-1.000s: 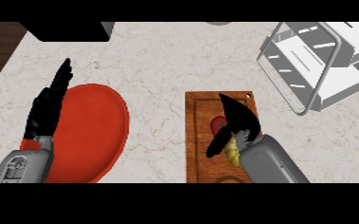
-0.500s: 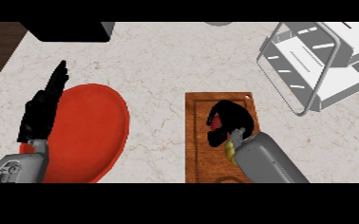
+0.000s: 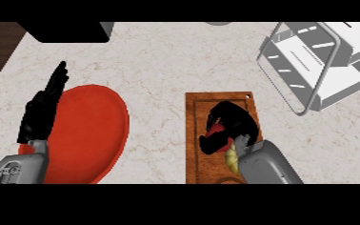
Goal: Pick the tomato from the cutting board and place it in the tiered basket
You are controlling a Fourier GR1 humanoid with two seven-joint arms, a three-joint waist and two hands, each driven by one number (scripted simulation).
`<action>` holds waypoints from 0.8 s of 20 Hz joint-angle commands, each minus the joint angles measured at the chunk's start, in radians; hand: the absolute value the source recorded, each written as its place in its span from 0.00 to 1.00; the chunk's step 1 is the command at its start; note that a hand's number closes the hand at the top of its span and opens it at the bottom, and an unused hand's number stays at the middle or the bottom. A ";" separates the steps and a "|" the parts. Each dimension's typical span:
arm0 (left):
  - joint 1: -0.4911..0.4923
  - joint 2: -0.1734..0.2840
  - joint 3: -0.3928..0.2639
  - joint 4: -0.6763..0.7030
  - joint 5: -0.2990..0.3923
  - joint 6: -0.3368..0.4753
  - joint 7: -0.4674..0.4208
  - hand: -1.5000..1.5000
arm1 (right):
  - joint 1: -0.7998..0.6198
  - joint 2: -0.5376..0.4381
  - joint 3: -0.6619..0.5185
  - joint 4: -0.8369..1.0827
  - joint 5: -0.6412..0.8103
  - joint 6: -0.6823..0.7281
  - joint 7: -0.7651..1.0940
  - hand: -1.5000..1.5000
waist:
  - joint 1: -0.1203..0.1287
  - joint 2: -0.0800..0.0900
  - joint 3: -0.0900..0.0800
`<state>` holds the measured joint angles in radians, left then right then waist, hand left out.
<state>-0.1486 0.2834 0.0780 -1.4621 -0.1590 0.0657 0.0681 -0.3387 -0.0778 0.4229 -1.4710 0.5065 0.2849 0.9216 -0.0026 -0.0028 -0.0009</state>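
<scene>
The small red tomato (image 3: 213, 134) sits grasped in my right robot hand (image 3: 228, 124) above the brown wooden cutting board (image 3: 198, 162) on the pale marble tabletop (image 3: 162, 62); my left robot hand (image 3: 42, 112) rests open.

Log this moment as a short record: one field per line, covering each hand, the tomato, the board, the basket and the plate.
right hand: over the cutting board, fingers curled round the tomato
tomato: red, mostly hidden by the hand, just above the board
cutting board: wooden, centre-right; a yellowish item lies on it
tiered basket: white and grey, upper right, no tomato in it
left hand: open, resting at the left
plate: red, lower left
</scene>
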 commanded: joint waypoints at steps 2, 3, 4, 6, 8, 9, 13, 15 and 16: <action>0.049 -0.020 -0.002 -0.001 -0.011 0.020 -0.046 0.50 | 0.099 -0.114 0.156 -0.215 0.041 0.067 -0.207 1.00 | -0.012 -0.007 0.001; 0.018 0.001 0.018 0.005 0.000 0.011 -0.009 0.50 | 0.118 -0.144 0.209 -0.271 0.045 0.099 -0.252 1.00 | -0.022 -0.011 0.001; 0.031 -0.006 0.004 0.008 -0.003 0.004 -0.013 0.50 | 0.118 -0.179 0.255 -0.314 0.069 0.104 -0.318 1.00 | -0.025 -0.014 0.002; 0.043 -0.033 -0.013 -0.019 -0.021 0.032 -0.005 0.50 | 0.184 -0.248 0.197 -0.417 0.078 0.018 -0.412 1.00 | -0.024 -0.007 0.003; 0.060 -0.013 0.005 -0.031 -0.016 0.027 -0.005 0.50 | 0.275 -0.263 0.146 -0.534 0.063 -0.075 -0.459 1.00 | -0.033 -0.009 0.003; 0.019 -0.030 0.009 0.041 -0.023 0.043 -0.040 0.50 | 0.240 -0.256 0.101 -0.591 0.039 -0.064 -0.443 1.00 | -0.042 -0.004 0.001; 0.000 -0.025 0.007 0.019 -0.018 0.030 -0.010 0.50 | 0.267 -0.297 -0.036 -0.753 0.042 -0.127 -0.466 1.00 | -0.033 -0.002 0.001; 0.022 -0.004 0.028 0.003 0.013 -0.001 -0.018 0.50 | 0.262 -0.315 -0.135 -0.803 -0.006 -0.129 -0.491 1.00 | -0.019 -0.001 0.001; -0.032 0.004 0.027 0.020 -0.003 0.005 0.026 0.50 | 0.304 -0.335 -0.166 -0.870 -0.035 -0.115 -0.481 1.00 | -0.028 -0.001 0.002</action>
<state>-0.1327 0.2714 0.0906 -1.4658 -0.1645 0.0802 0.0695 -0.0790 -0.3704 0.3756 -2.1920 0.5201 0.1845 0.4665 -0.0293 -0.0068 0.0008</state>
